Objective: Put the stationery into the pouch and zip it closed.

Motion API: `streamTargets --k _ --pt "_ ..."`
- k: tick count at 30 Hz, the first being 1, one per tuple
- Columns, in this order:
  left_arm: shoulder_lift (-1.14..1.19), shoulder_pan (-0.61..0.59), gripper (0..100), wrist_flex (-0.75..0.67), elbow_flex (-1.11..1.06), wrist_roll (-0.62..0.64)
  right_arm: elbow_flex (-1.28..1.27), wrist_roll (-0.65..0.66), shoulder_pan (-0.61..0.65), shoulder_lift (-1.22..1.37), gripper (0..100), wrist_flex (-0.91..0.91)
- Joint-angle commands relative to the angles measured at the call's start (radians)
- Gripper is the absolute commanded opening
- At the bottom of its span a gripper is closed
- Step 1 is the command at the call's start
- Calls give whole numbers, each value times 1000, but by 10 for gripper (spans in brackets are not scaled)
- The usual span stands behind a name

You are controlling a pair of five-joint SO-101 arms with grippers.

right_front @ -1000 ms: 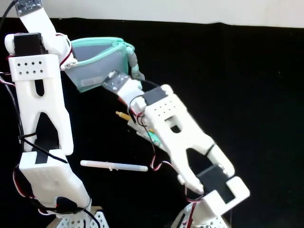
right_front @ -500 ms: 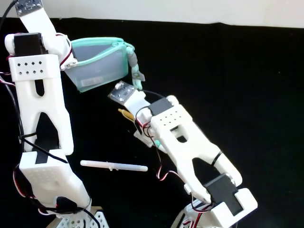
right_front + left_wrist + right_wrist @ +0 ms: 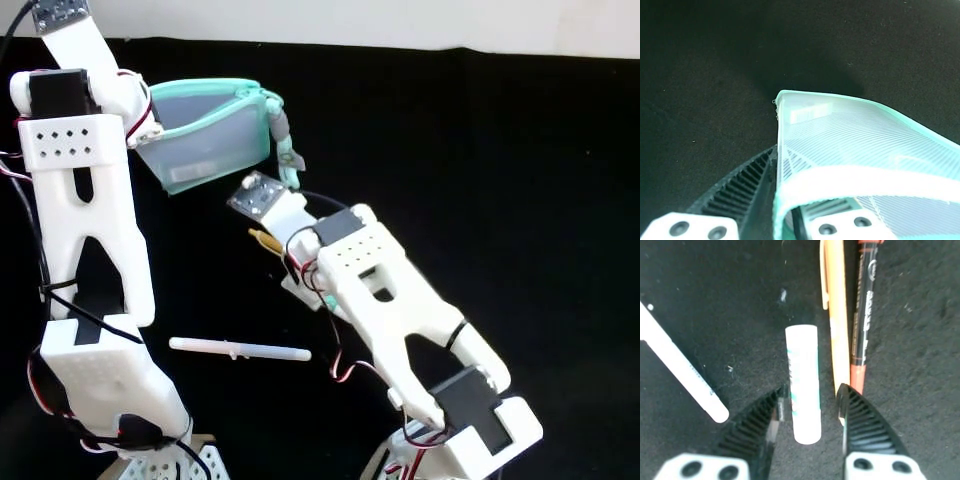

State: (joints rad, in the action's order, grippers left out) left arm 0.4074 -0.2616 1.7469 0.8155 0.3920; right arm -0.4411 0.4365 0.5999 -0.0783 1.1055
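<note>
A translucent mint-green pouch (image 3: 210, 135) is held up at the back left, mouth facing up. My left gripper (image 3: 142, 125) is shut on its left end. In the left wrist view the pouch (image 3: 850, 145) wall passes between the fingers of my left gripper (image 3: 785, 192). My right arm (image 3: 360, 260) leans over the stationery at mid-table. My right gripper (image 3: 812, 389) is open, its fingers on either side of a white tube (image 3: 802, 385) lying on the mat. Beside the tube lie an orange pen (image 3: 836, 315) and a red pen (image 3: 865, 315).
A white pen (image 3: 240, 350) lies alone on the black mat in front of the arms, also seen as the white pen (image 3: 680, 370) beside the tube. The orange pen's tip (image 3: 262, 240) sticks out from under the right arm. Open mat lies to the right.
Over the first half second my right arm drew back from the pouch's mouth and came down over the stationery. Since then it has barely moved. The left arm and pouch stayed put.
</note>
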Motion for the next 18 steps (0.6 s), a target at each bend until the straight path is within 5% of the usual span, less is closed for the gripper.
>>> streamTargets --k 1,18 --pt "18 -21 7 -11 -5 2 -48 -12 -10 -42 159 -70" --pt "18 -21 7 -8 -5 2 -85 -14 -12 111 159 -186"
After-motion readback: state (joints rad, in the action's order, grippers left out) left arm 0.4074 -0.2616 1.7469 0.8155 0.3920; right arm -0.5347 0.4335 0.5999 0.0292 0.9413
